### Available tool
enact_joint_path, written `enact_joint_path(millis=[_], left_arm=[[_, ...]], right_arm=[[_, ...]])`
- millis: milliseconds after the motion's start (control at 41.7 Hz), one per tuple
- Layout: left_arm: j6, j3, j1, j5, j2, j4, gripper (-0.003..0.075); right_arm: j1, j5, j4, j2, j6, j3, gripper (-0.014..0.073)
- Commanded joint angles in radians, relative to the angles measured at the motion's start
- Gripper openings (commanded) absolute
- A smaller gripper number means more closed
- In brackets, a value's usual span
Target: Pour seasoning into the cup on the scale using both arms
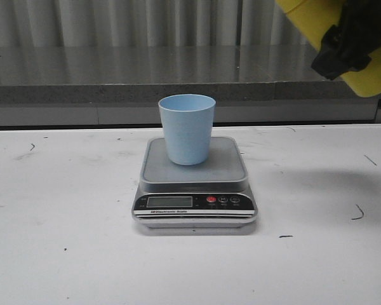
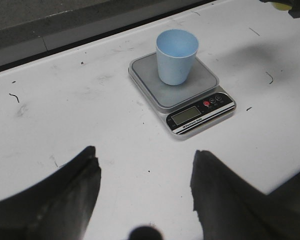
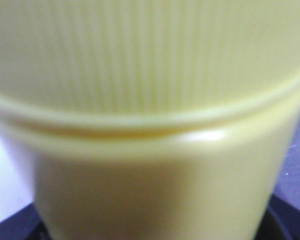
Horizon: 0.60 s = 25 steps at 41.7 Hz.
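Observation:
The light blue cup (image 1: 187, 128) stands upright on the silver-grey scale (image 1: 195, 184) at the table's middle; both also show in the left wrist view, cup (image 2: 176, 56) on scale (image 2: 187, 97). The yellow seasoning bottle (image 1: 314, 19) hangs tilted high at the upper right, held by my right gripper (image 1: 344, 44), well right of and above the cup; its nozzle is out of view. It fills the right wrist view as a blurred ribbed yellow body (image 3: 150, 120). My left gripper (image 2: 145, 172) is open over bare table, short of the scale, holding nothing.
The white table (image 1: 63, 254) carries small dark scuff marks. A grey ledge and a corrugated wall (image 1: 114, 70) run along the back edge. The bottle's shadow lies on the table right of the scale.

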Motion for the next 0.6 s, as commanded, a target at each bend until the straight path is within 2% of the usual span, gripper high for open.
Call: enact_joint_path(millis=[0,264,408,575], left_arm=[[-0.004,-0.026,-0.005,-0.067,0.001,-0.004,0.04],[-0.004,-0.026,-0.005,-0.067,0.001,-0.004,0.04],[-0.004,-0.026,-0.005,-0.067,0.001,-0.004,0.04],[-0.004,-0.026,-0.005,-0.067,0.001,-0.004,0.04]], right_arm=[[0.084,0.106,-0.183,-0.015,-0.018,-0.11,0.0309],[0.246,0.395,-0.48,0.109,-0.017,-0.224,0.0309],[0.279,0.472,-0.619,0.179,-0.017,-0.236,0.0309],[0.289,0.495,-0.742,0.223,-0.016,-0.238,0.0309]])
